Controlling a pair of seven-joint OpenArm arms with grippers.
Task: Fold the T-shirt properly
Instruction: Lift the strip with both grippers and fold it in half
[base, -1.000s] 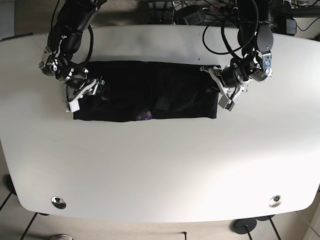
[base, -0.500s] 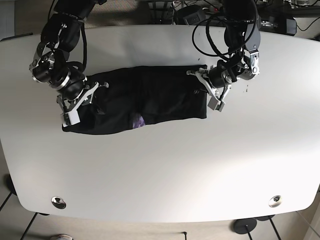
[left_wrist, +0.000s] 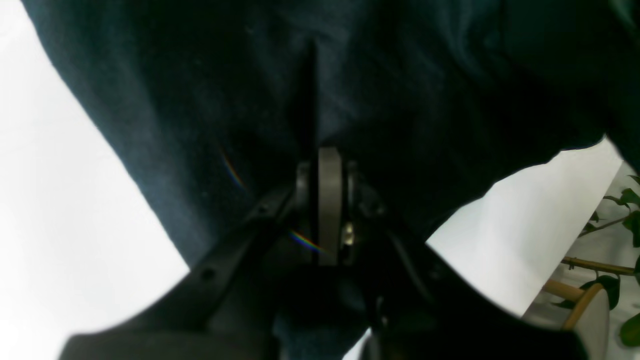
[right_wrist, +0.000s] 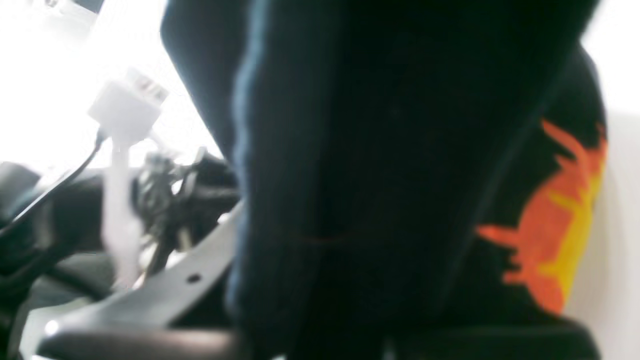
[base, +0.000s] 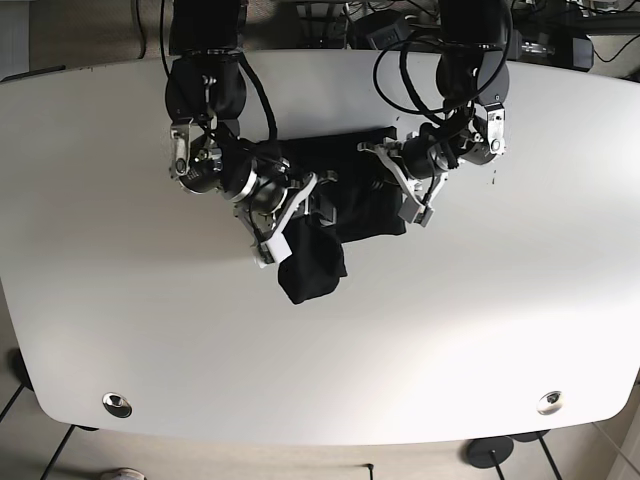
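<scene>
The black T-shirt (base: 355, 190) lies bunched at the middle of the white table (base: 150, 330), and a rolled lump of it (base: 310, 265) hangs toward the front. My right gripper (base: 290, 218), on the left in the base view, is shut on that lump's upper end. Dark cloth (right_wrist: 375, 175) with an orange and yellow print (right_wrist: 555, 225) covers the middle and right of the right wrist view. My left gripper (base: 408, 198) holds the shirt's right edge. In the left wrist view this gripper (left_wrist: 320, 165) is shut on the dark fabric (left_wrist: 400, 75).
Two metal discs (base: 117, 404) (base: 549, 402) are set into the table near its front corners. Cables (base: 400, 25) and equipment crowd the far edge behind the arms. A plant (left_wrist: 620, 210) stands beyond the table in the left wrist view.
My right gripper has carried the shirt's left end rightward to the middle, so the flat strip is now bunched. My left gripper has also shifted a little toward the centre.
</scene>
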